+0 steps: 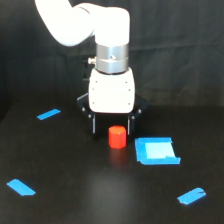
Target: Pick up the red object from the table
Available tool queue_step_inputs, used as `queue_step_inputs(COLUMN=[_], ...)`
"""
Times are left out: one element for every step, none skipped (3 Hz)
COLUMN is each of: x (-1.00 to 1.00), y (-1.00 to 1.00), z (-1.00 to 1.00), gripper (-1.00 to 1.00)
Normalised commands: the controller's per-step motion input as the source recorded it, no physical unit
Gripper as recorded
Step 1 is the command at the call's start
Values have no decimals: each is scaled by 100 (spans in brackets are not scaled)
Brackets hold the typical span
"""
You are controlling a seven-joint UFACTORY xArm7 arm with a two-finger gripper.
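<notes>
Black table [75,200] is dotted with blue tape; the red object [117,137] is sat between the spread-open, empty gripper [112,131] fingers, seemingly lined up for closing.

Dim scene, soft overall blur; mild glare on black table [60,200].

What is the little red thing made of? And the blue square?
The red object looks like matte plastic or painted wood: solid even color, no shine, though the picture is too blurry to be sure. The blue square looks like flat tape or paper: thin, lying flat on the table, with a paler middle.
</notes>
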Motion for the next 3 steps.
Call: queue_step_inputs(x=[14,3,0], y=[-15,-12,-12], z=[-24,-8,1], gripper=[47,-88,-99])
